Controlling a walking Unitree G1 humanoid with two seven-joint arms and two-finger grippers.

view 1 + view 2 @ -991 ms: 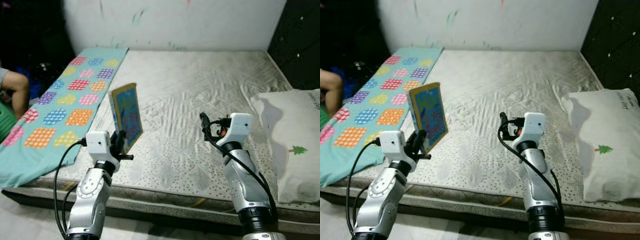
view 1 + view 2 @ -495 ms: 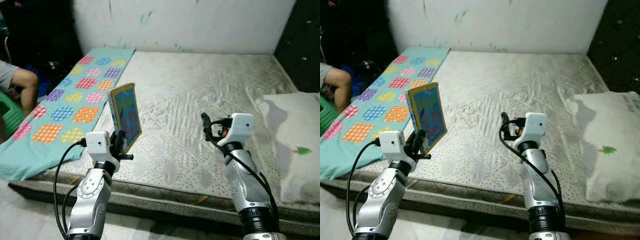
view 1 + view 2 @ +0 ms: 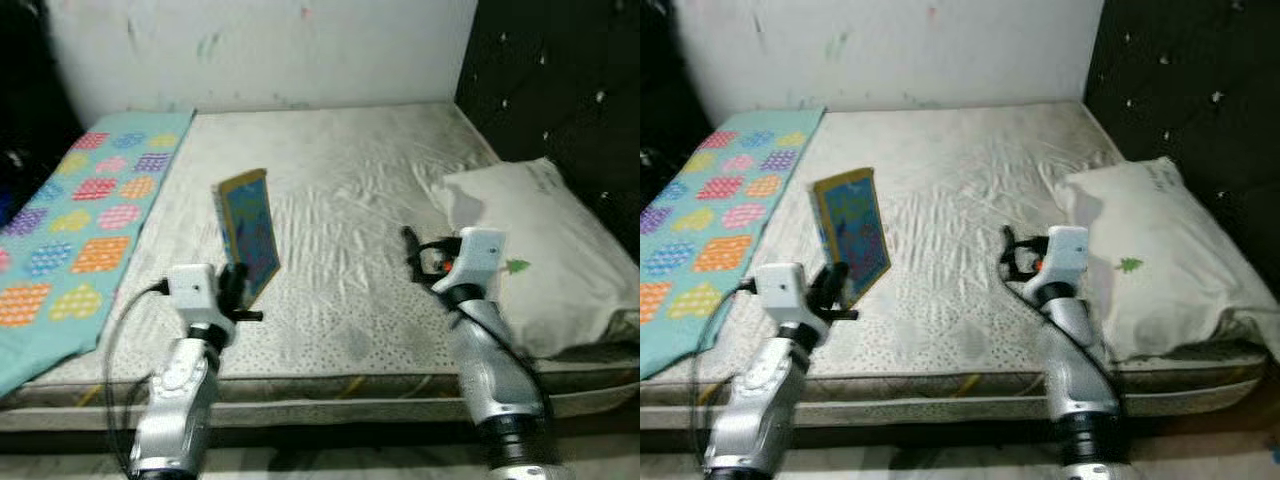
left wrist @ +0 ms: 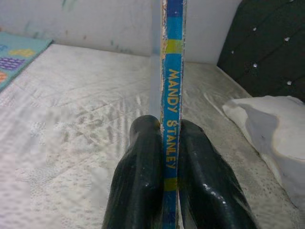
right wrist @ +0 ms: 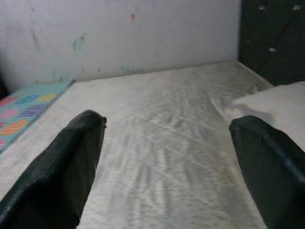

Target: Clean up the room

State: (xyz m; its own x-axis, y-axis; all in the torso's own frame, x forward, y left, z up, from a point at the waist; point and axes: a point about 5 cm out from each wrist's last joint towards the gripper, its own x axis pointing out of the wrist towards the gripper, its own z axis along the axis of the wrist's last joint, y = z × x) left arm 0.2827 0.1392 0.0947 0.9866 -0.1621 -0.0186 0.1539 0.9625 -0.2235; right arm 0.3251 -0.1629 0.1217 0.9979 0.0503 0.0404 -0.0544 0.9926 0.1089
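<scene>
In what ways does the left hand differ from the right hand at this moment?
The left hand is shut on a blue book, held upright on its edge; the right hand is open and holds nothing. The left hand is nearer the patterned blanket, the right hand nearer the pillow. Both are raised over the mattress.

The one legible text is "MANDY STANLEY", in yellow capitals running along the blue spine of the book (image 4: 171, 95), the lettering reaching down to where the left gripper (image 4: 167, 157) clamps that spine between its two black fingers (image 4: 138, 176). The book's cover carries coloured print too blurred to read. The pillow (image 3: 1140, 260), well apart from the book, bears faint marks near its top edge, also unreadable.
</scene>
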